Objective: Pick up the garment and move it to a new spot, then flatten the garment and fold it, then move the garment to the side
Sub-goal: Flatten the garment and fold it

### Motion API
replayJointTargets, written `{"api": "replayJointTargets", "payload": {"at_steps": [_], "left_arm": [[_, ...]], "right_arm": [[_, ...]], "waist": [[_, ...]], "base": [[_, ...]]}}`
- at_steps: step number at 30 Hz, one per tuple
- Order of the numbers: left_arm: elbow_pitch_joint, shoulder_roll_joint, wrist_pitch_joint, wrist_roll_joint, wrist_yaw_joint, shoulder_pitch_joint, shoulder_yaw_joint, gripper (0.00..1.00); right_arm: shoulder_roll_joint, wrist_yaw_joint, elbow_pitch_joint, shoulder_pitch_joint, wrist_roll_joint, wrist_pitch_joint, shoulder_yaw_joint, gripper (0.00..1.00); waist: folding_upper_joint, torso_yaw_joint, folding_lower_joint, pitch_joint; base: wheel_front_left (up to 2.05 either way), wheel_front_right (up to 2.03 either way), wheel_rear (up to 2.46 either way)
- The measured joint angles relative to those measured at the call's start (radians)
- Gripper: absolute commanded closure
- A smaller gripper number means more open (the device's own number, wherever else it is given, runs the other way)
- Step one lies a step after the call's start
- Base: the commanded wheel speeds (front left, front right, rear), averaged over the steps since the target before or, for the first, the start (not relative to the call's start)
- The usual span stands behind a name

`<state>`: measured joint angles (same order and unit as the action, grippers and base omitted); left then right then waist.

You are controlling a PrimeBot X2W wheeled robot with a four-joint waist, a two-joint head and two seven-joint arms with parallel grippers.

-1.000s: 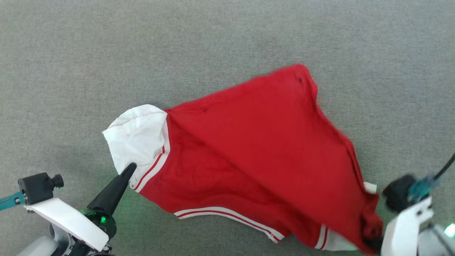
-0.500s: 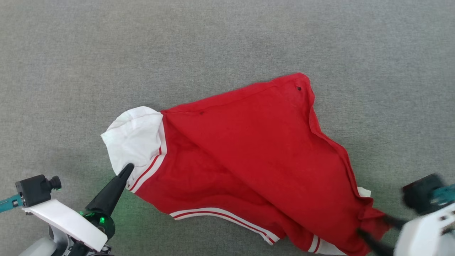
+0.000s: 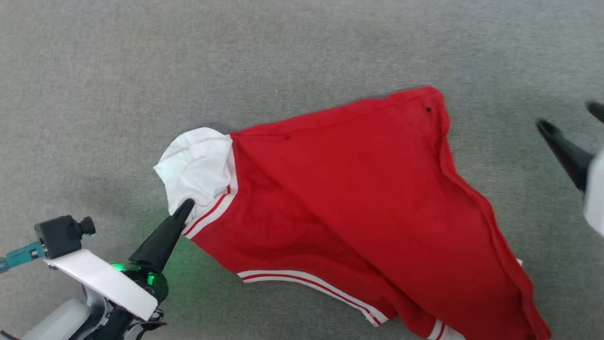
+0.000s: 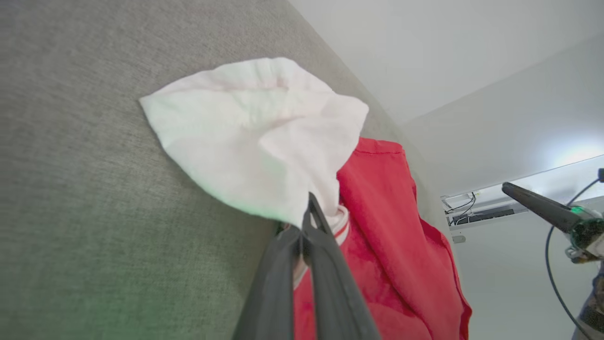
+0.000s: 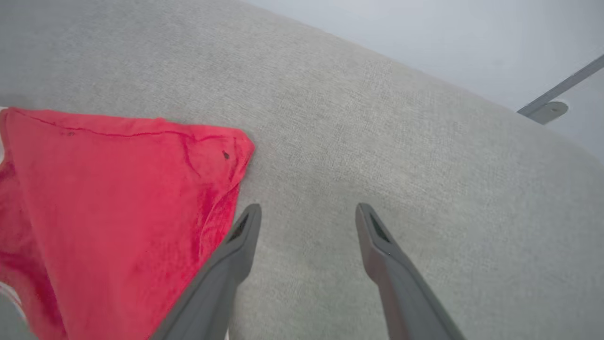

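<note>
The garment (image 3: 358, 198) lies on the grey cloth surface, a red body spread in a rough triangle with one white sleeve (image 3: 198, 165) at its left end and striped trim along the near hem. My left gripper (image 3: 186, 205) is shut on the sleeve's lower edge by the striped cuff, and the left wrist view shows its fingers (image 4: 311, 222) pinching the white cloth (image 4: 255, 137). My right gripper (image 3: 567, 115) hangs open to the right of the garment, apart from it. In the right wrist view my right gripper (image 5: 306, 210) holds nothing, and the garment's red corner (image 5: 118, 189) lies to its left.
The grey fabric-covered surface (image 3: 141, 71) stretches wide on all sides of the garment. Its far edge (image 5: 424, 71) meets a pale wall in the right wrist view. My right gripper's finger (image 4: 538, 208) shows at the far right of the left wrist view.
My right gripper has let go of the garment's near right corner, opened and swung up and away to the right. The released cloth has settled flat. The left gripper keeps its hold.
</note>
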<state>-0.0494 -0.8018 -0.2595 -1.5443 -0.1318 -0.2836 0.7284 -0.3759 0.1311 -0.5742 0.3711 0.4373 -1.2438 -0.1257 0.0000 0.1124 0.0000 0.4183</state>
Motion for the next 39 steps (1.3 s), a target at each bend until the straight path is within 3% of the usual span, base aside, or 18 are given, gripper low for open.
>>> {"api": "replayJointTargets", "payload": {"at_steps": [7,20,21,22,23,30,35,39], "left_arm": [[0.003,0.02,0.004,0.005,0.0,-0.041,0.02,1.0],[0.009,0.04,0.003,0.008,0.0,-0.074,0.048,1.0],[0.01,0.04,0.003,0.008,0.0,-0.077,0.05,1.0],[0.012,0.039,0.003,0.008,0.0,-0.077,0.051,1.0],[0.012,0.04,0.003,0.008,0.0,-0.077,0.052,1.0],[0.03,0.042,0.002,0.007,0.0,-0.083,0.063,1.0],[0.059,0.025,0.002,0.007,0.0,-0.137,0.038,1.0],[0.105,0.004,0.0,0.036,0.0,-0.213,-0.009,1.0]], "right_arm": [[0.021,0.0,0.371,0.22,-0.066,0.095,0.207,0.0],[0.032,0.0,0.669,0.333,-0.082,0.16,0.414,0.0],[0.034,0.0,0.684,0.338,-0.077,0.16,0.424,0.16],[0.034,-0.001,0.694,0.344,-0.072,0.16,0.439,0.63],[0.036,-0.001,0.706,0.35,-0.066,0.16,0.446,1.0],[0.067,0.001,0.766,0.357,-0.053,0.272,0.438,1.0],[0.083,0.0,0.796,0.397,-0.081,0.412,0.334,1.0],[0.137,0.0,0.829,0.442,-0.091,0.532,0.227,1.0]], "waist": [[0.0,0.045,0.0,0.048],[0.0,0.07,0.0,0.082],[0.0,0.069,0.0,0.08],[0.0,0.066,0.0,0.078],[0.0,0.064,0.0,0.076],[0.0,0.047,0.0,0.048],[0.0,0.021,0.0,0.02],[0.0,-0.012,0.0,0.0]], "base": [[0.0,0.0,0.0],[0.0,0.0,0.0],[0.0,0.0,0.0],[0.0,0.0,0.0],[0.0,0.0,0.0],[0.0,0.0,0.0],[0.0,0.0,0.0],[0.0,0.0,0.0]]}}
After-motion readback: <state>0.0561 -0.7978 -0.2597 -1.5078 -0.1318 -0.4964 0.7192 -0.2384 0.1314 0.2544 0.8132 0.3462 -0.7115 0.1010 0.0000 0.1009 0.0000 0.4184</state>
